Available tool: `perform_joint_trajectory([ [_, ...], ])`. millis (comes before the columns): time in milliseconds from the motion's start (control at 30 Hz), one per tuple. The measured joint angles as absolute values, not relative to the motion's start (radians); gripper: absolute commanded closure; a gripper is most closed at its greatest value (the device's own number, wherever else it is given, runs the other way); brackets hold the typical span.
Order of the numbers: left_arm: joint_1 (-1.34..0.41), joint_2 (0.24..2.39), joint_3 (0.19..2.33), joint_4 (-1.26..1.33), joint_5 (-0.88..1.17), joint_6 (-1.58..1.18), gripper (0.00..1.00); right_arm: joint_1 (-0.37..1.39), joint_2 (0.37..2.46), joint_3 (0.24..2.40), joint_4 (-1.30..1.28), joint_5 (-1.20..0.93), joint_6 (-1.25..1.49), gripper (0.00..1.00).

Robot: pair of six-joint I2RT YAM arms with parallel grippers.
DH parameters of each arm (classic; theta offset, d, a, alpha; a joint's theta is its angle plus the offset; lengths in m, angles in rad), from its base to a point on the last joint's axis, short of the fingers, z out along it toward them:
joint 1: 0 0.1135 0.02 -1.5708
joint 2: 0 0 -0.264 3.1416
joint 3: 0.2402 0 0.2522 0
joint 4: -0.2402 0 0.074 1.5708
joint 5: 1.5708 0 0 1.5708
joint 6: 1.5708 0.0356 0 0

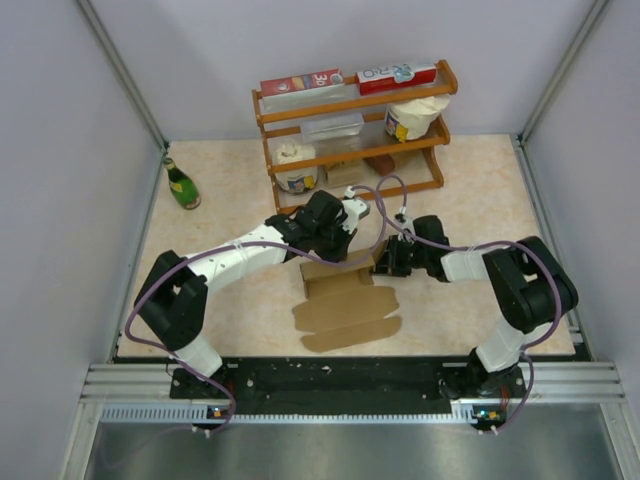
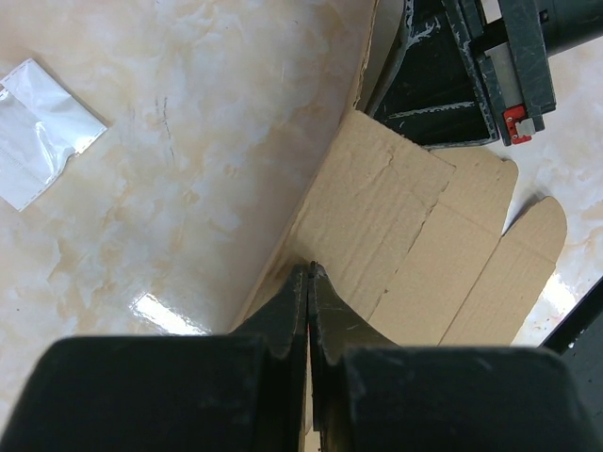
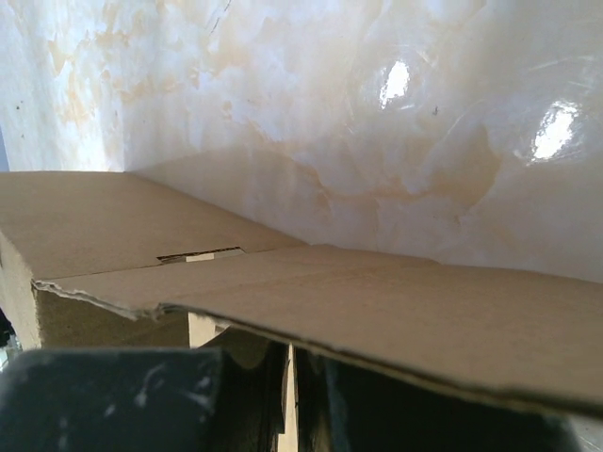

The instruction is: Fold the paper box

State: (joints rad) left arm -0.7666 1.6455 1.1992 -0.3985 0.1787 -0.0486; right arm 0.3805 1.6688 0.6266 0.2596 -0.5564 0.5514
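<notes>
The paper box is plain brown cardboard lying mid-table. Its far part is raised and its scalloped flaps lie flat toward me. My left gripper is at the box's far edge. In the left wrist view it is shut, with its tips on the box panel near the panel's left edge. My right gripper is at the raised part's right side and also shows in the left wrist view. In its own view its fingers sit under a box panel, closed on nothing, with pale cardboard showing through the gap between them.
A wooden rack stands at the back with red cartons on top and tubs on its shelves. A green bottle stands at the back left. A clear plastic bag lies on the table behind the box.
</notes>
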Motion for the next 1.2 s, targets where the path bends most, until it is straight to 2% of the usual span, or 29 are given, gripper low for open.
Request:
perform_joint_trajectory([
  [500,-0.767,1.645,1.199,-0.398,0.179,-0.049,1.0,0.391,1.642,0.629,0.215,-0.546,0.551,1.0],
  [1200,-0.767,1.645,1.199,-0.399,0.179,-0.049,1.0,0.399,1.631,0.628,0.234,-0.639,0.581,1.0],
])
